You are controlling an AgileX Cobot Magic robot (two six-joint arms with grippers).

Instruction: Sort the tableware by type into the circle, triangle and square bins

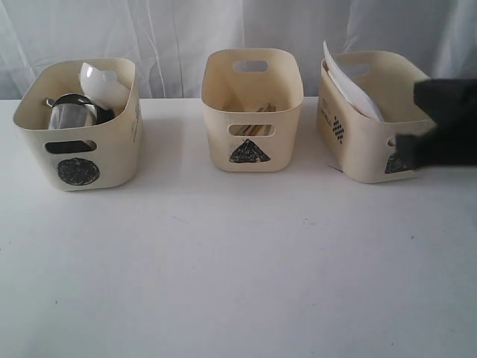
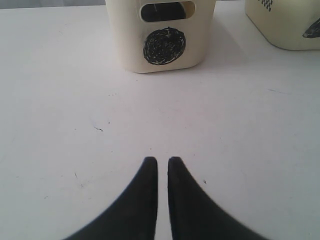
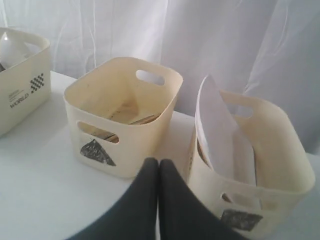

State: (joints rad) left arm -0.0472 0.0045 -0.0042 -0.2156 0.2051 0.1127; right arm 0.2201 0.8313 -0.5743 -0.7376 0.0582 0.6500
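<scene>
Three cream bins stand in a row on the white table. The circle bin (image 1: 112,153) on the left holds steel mugs (image 1: 71,113) and a small white bowl (image 1: 100,78). Wooden chopsticks (image 1: 261,110) show inside the middle triangle bin (image 1: 287,142). A large white square plate (image 1: 350,89) leans upright in the square bin (image 1: 365,153). My right gripper (image 3: 159,162) is shut and empty, in front of the right side of the square bin (image 3: 280,195). My left gripper (image 2: 162,160) is shut and empty, low over bare table in front of the circle bin (image 2: 125,45).
The right arm (image 1: 447,127) shows as a dark blur over the square bin's front right corner. White curtain hangs behind the bins. Bare white table (image 1: 238,268) stretches in front of them. The spoon, fork and knife are hidden.
</scene>
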